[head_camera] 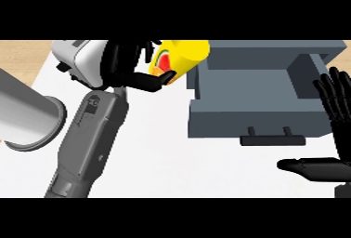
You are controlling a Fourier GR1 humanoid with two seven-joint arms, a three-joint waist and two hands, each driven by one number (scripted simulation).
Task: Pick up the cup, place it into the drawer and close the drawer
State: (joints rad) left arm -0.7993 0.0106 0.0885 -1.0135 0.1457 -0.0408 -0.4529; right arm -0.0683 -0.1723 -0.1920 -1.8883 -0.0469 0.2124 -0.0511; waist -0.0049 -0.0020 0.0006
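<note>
My left hand (130, 62) is curled round a yellow cup (181, 56) with a red and green picture on its side. It holds the cup tilted, just left of the open grey drawer (205, 109), near the drawer's back left corner. Inside, the drawer shows only its bare floor. Its black handle (272, 138) faces me at the front. My right hand (334, 109) rests open at the right edge, fingers up, beside the drawer's right wall.
A white toaster-like appliance (77, 56) stands at the back left behind my left hand. A large grey cylinder (24, 118) lies at the left edge. The white counter (171, 167) stretches in front of the drawer.
</note>
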